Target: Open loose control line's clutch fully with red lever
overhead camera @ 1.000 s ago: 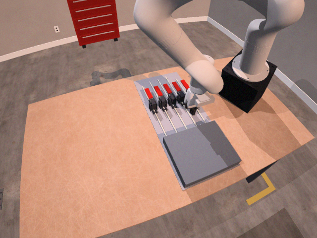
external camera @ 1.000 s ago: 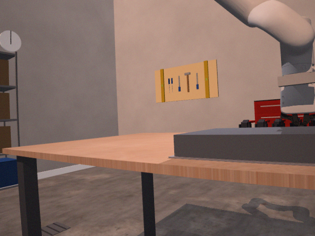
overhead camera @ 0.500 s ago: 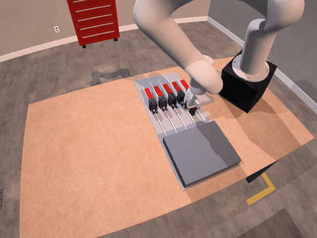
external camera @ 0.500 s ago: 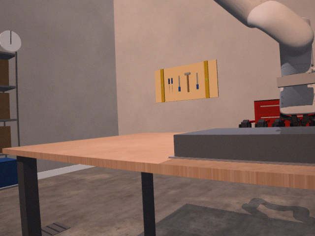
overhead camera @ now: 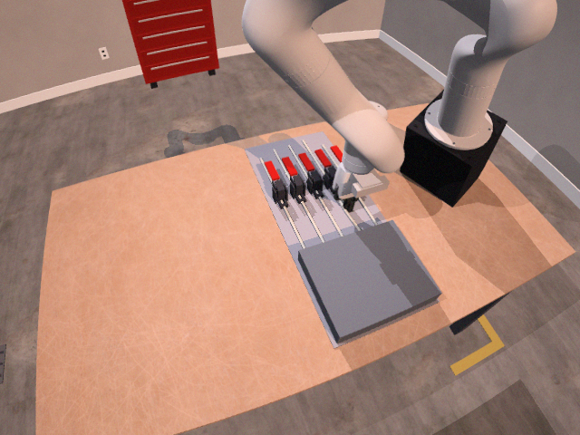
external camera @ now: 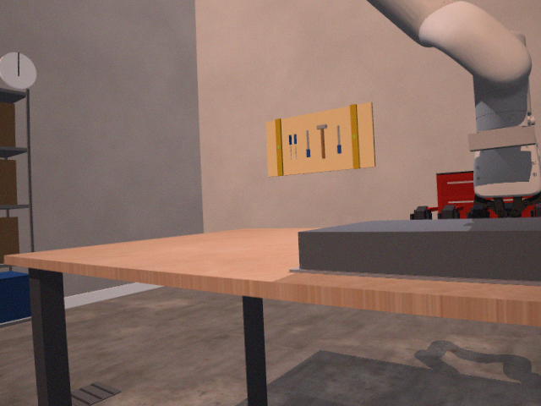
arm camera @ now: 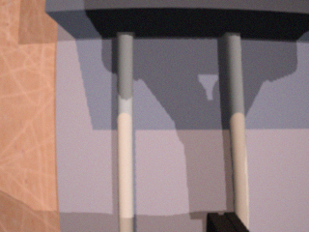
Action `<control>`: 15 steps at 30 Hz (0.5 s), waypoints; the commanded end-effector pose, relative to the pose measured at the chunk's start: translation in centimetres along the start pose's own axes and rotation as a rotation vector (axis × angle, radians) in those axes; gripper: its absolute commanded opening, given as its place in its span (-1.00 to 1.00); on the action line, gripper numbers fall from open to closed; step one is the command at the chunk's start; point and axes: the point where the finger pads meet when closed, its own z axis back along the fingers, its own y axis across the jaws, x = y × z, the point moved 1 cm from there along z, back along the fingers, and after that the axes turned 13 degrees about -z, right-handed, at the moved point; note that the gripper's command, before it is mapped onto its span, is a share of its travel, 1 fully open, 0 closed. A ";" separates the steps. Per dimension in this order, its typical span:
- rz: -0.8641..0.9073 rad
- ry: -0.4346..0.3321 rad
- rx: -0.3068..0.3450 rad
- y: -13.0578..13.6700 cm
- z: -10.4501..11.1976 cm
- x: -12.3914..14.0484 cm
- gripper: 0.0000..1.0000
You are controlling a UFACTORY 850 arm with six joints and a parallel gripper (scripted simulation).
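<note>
The grey console (overhead camera: pixel 370 285) sits on a pale baseplate. Five light lines run from it through black clutches (overhead camera: pixel 297 187), each with a red lever (overhead camera: pixel 289 166). All visible levers lie flat; my wrist partly hides the one nearest the robot base. My gripper (overhead camera: pixel 349 203) is shut and empty. It is low over the plate between the clutches and the console, next to the second line from the base side. The wrist view shows two lines (arm camera: pixel 126 130) (arm camera: pixel 237 130) entering the console (arm camera: pixel 193 19), and a dark fingertip (arm camera: pixel 227 222) beside the right one. The side view shows my gripper (external camera: pixel 502 210) just behind the console (external camera: pixel 419 249).
The robot's black base block (overhead camera: pixel 451 157) stands on the table right of the plate. A red tool cabinet (overhead camera: pixel 170 39) stands on the floor behind the table. The table edge runs close past the console's near end.
</note>
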 end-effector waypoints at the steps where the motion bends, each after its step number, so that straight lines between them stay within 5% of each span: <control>1: 0.000 0.000 0.000 0.5 0.0 -0.1 -1.00; 15: 0.000 0.000 0.000 1.7 0.0 -0.4 -1.00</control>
